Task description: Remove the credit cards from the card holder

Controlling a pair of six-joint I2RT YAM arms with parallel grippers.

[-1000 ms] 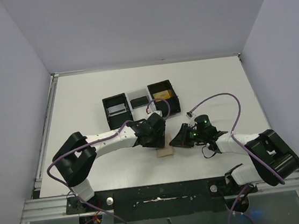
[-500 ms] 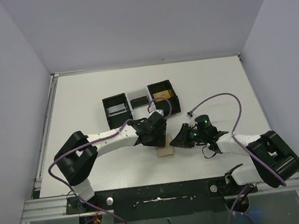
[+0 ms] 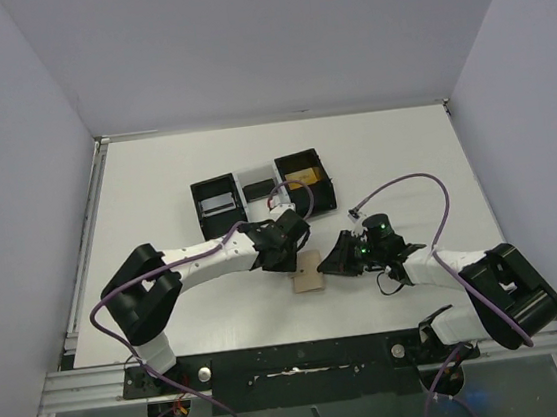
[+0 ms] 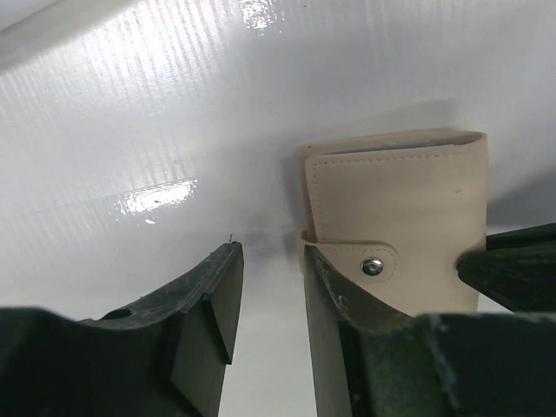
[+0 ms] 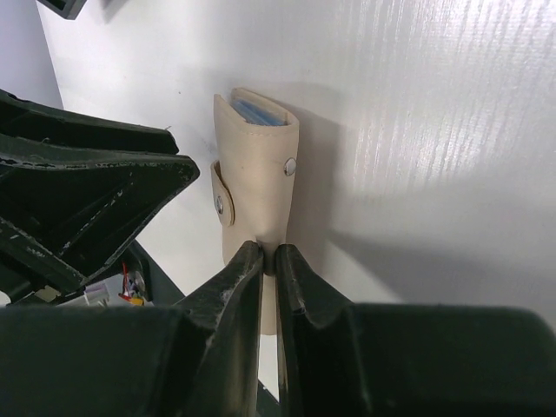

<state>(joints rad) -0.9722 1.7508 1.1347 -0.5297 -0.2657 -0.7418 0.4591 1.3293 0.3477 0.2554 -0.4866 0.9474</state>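
The left fingers [image 4: 224, 282] were released, spread over bare table [image 4: 130, 130]. The inner one met the near corner of the holder [image 4: 395, 208] instead of straddling it. The holder lay near the middle of the table, in front of the tray [image 3: 262, 195]. Blue cards [image 5: 256, 111] just showed in the mouth at its far end. The right fingers [image 5: 252, 261] were clenched on the thin edge of the holder's side, about midway along.

That pinch looked like the weak spot. With so little of the edge held, a pull on the cards could swing the holder or slip it free. The cards barely stuck out, so the left fingers might have closed on the holder's wall along with them and dragged the whole thing. The two sets of fingers were also close together, so a careless reach could have knocked one into the other.
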